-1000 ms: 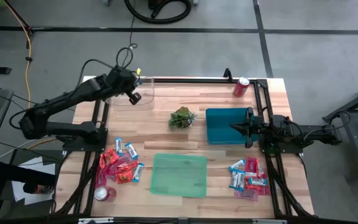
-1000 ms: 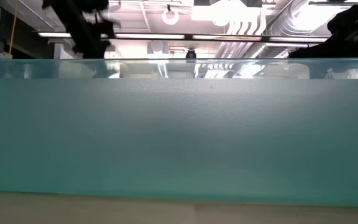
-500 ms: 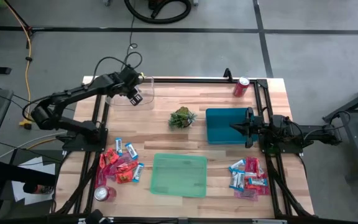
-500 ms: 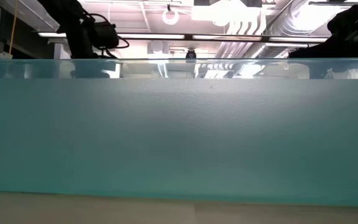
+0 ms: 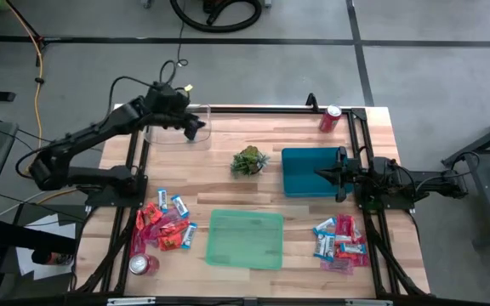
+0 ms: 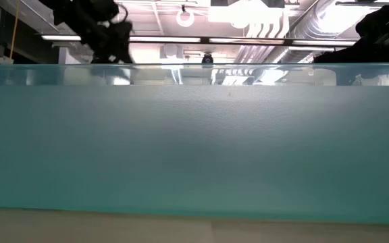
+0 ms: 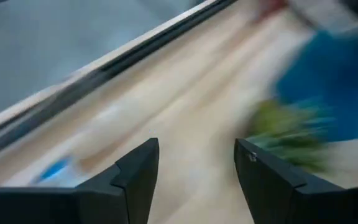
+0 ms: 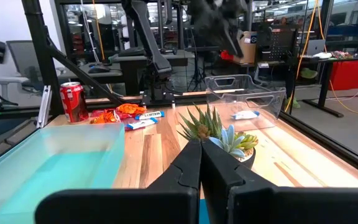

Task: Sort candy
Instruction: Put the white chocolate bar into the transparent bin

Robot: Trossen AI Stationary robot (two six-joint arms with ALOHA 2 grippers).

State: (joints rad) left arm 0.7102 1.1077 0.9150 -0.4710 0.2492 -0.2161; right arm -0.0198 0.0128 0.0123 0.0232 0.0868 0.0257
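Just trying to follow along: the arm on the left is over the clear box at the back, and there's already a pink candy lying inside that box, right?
Nearly. The left gripper is over the clear box, but the candy inside it is blue and white, not pink. The right wrist view shows it lying on the box's floor.

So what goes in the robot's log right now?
left end effector: open, over clear plastic bin | right end effector: shut, over blue tray
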